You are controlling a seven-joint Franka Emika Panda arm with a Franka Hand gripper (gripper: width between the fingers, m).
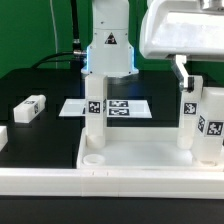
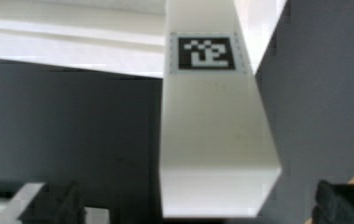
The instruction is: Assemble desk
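Black table (image 1: 40,140) fills the scene. Desk top (image 1: 150,162), a white rimmed tray, lies flat on the near side and runs from the middle to the exterior view's right edge. A long low white rail (image 1: 40,182) runs along the near side, in front of the tray. White robot base (image 1: 108,50) stands at far centre. Marker board (image 1: 125,106) lies flat on the table, just beyond the tray's far rim.

Three legs stand upright on the tray:
- Left leg (image 1: 95,118) is at the far corner on the exterior view's left, tag toward camera.
- Inner right leg (image 1: 190,122) is on the exterior view's right.
- Outer right leg (image 1: 212,132) is just beside it, closer to the frame edge. Cannot tell if the two touch.

Loose leg (image 1: 30,108) lies on its side on the table at the exterior view's left, well apart from the tray.

Gripper (image 1: 184,82) hangs right over the outer right leg. In the wrist view that leg (image 2: 218,130) runs down the centre, and a dark gap shows between it and the fingers (image 2: 41,200) on either side. The jaws are spread wide, released, gripping nothing. Tag (image 2: 202,52) sits high on the leg's facing side.
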